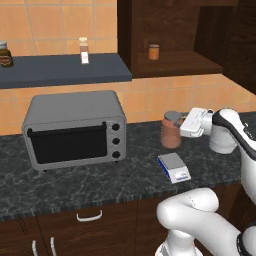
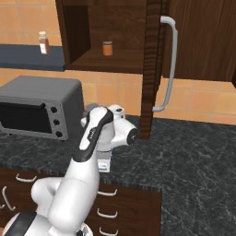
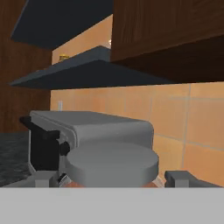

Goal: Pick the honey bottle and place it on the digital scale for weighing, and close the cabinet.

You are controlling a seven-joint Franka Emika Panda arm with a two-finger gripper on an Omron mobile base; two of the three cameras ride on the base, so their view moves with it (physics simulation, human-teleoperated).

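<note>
The honey bottle (image 1: 170, 132), a fat reddish-brown jar with a grey lid (image 3: 111, 162), is upright at or just above the dark counter, right behind the digital scale (image 1: 174, 167). My gripper (image 1: 180, 126) reaches in from the right and is shut on the bottle just under its lid, with a finger (image 3: 43, 177) on either side in the hand view. In the right base view my arm hides most of the bottle and the scale (image 2: 105, 164). The dark brown cabinet (image 2: 110, 32) stands open, its door (image 2: 150, 69) turned edge-on, with its silver bar handle (image 2: 171, 64).
A grey toaster oven (image 1: 75, 130) stands on the counter left of the bottle. A small orange jar (image 1: 154, 51) sits inside the cabinet. A slim white-labelled bottle (image 1: 84, 50) and a dark jar (image 1: 5, 54) rest on the grey wall shelf (image 1: 65, 70). Drawers (image 1: 90, 217) run below the counter.
</note>
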